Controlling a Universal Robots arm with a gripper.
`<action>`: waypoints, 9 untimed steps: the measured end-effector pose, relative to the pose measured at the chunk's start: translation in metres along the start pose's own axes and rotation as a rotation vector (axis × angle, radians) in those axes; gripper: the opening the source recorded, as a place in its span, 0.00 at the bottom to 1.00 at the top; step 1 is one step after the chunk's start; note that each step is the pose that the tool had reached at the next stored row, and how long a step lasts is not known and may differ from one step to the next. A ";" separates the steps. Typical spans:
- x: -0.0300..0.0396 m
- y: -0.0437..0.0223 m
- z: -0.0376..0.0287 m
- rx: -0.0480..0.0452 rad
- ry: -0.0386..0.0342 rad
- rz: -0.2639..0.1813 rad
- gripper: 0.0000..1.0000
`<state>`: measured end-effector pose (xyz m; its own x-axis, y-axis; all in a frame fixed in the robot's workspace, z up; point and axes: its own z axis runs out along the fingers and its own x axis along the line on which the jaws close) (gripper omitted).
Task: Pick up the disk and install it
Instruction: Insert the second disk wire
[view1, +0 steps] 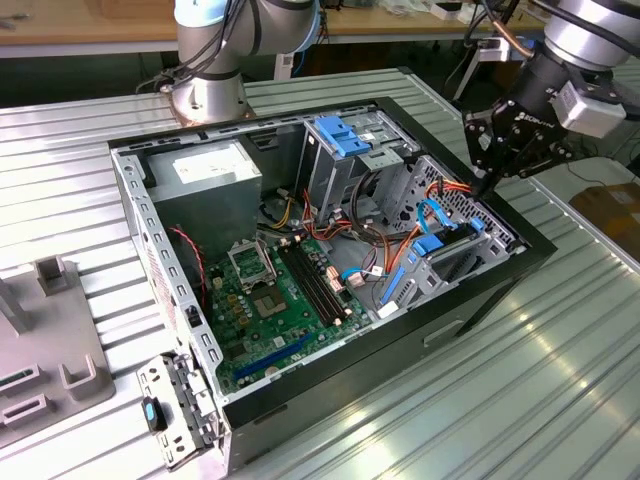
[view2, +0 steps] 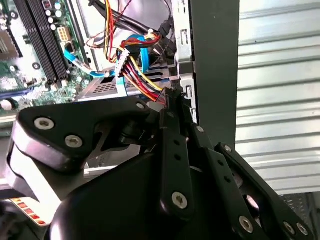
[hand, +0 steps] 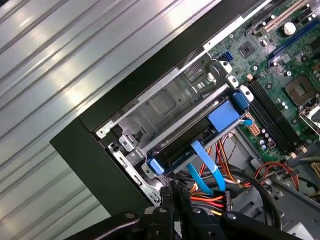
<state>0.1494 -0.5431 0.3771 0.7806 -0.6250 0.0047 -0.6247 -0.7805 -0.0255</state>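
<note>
The disk (view1: 447, 255) sits in the drive cage at the corner of the open computer case (view1: 500, 275) on the exterior view's right, with blue rails along its edges. In the first wrist view the disk (hand: 220, 117) lies in the metal cage, blue data cables running from its end. My gripper (view1: 483, 187) hangs over the case's wall just beyond the disk, fingers shut to a point with nothing visible between them. Its tip (hand: 172, 192) is beside the bundle of red, yellow and orange wires (view2: 142, 75). In the second wrist view the gripper (view2: 173, 95) nearly touches that bundle.
A green motherboard (view1: 275, 295) fills the case floor, a grey power supply (view1: 205, 175) stands at the back, and a blue-topped bay (view1: 345, 135) is beside it. The arm's base (view1: 210, 80) stands behind the case. A grey fixture (view1: 50, 345) lies on the ribbed metal table (view1: 560, 380).
</note>
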 end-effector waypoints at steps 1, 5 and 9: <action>0.0000 0.0000 0.0003 -0.0001 0.0005 0.021 0.16; -0.0003 0.0003 0.0020 -0.0005 0.0029 0.115 0.16; -0.0010 0.0009 0.0047 -0.0007 0.0043 0.172 0.16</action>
<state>0.1480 -0.5431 0.3724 0.6624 -0.7491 0.0047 -0.7488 -0.6623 -0.0256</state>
